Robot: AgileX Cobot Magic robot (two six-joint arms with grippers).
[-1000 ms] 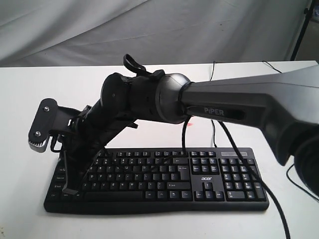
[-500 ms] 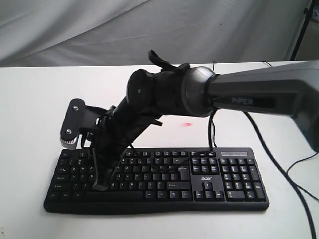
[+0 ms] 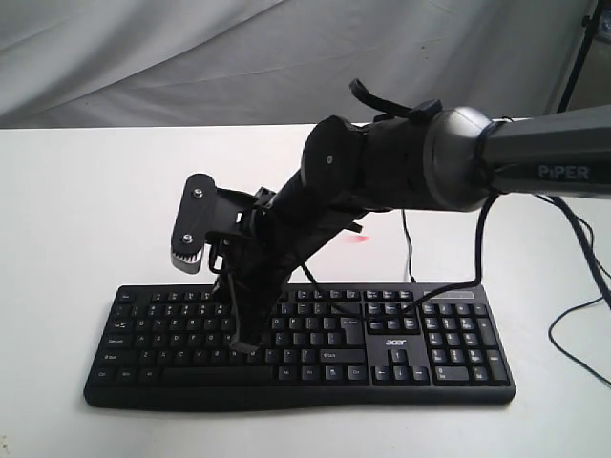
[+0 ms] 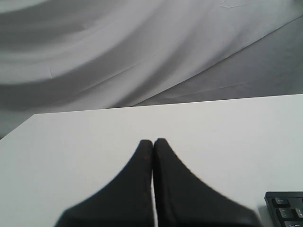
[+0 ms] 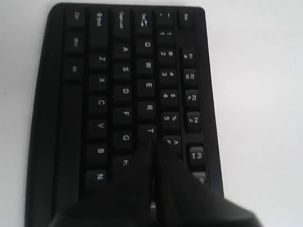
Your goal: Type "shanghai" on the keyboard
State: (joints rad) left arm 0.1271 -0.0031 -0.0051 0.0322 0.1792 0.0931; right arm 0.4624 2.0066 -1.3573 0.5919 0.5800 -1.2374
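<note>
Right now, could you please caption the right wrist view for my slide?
Shut right gripper pointing at the keyboard near H.

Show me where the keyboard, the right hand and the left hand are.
keyboard (image 3: 325, 345), exterior view, keys near its middle.
right hand (image 5: 153, 144), right wrist view, between its shut fingertips.
left hand (image 4: 152, 141), left wrist view, between its shut fingertips.

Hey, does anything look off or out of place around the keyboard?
Mostly tidy: the keyboard lies flat and undamaged. Two small oddities: a pink spot on the table behind it, and a black cable drooping across its top row.
</note>
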